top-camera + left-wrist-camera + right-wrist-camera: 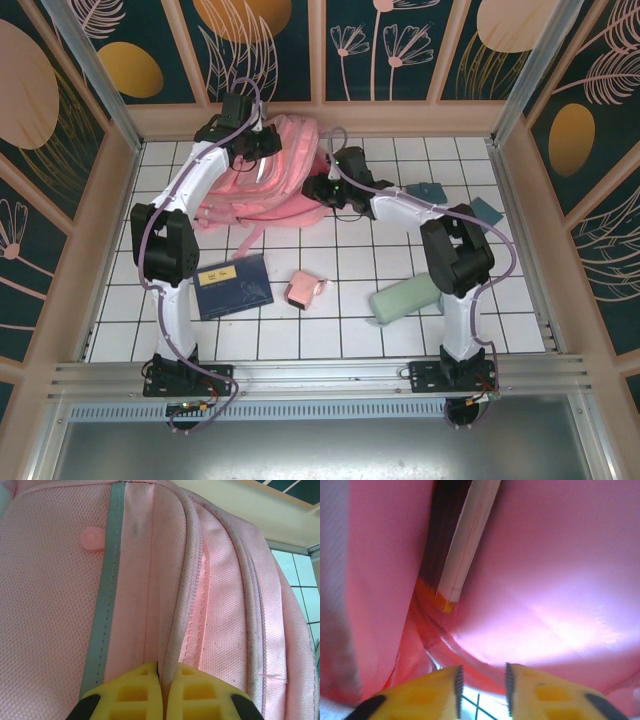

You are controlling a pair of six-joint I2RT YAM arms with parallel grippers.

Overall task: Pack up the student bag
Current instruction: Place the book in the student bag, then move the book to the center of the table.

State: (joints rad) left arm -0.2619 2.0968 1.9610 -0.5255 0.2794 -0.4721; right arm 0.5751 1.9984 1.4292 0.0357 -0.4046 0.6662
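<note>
White-tiled table [330, 320], floral walls [270, 50]; student bag [285, 165] seemingly open.

White arms [190, 175], black joints [160, 250], purple cables [513, 262], yellow tool fingers [135, 695]

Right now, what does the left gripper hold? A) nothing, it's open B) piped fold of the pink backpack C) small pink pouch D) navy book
B: the left wrist view shows the left gripper, jaws pressed together, pinching a piped fold of the student bag.
</note>
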